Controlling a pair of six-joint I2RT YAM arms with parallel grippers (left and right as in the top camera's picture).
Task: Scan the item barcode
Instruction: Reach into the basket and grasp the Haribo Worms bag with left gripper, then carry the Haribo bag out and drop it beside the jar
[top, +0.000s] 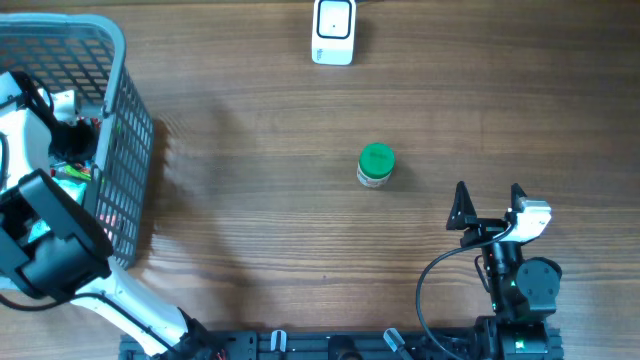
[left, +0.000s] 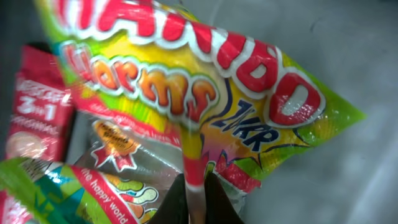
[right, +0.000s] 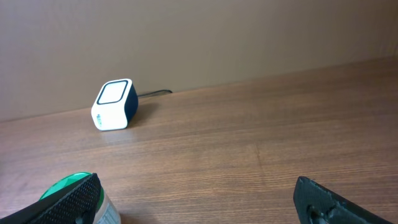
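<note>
Left pincer (left: 196, 188) is clamping the Haribo bag (left: 205, 93) by its seam inside the basket (top: 118, 60); right pincer (top: 487, 205) is hanging open. Lifting straight up slowly looks best, since that thin grip may be slipping.

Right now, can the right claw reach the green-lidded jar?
Probably yes: the right claw is open, the green-lidded jar stands just ahead to its left, and only bare table lies between them.

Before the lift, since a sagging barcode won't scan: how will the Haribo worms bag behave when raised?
Probably floppy: the Haribo bag is thin, creased film, pinched at one edge by the left claw, so it should dangle and swing. Likely light, being a soft sweets pouch. Its glossy surface might slip.
</note>
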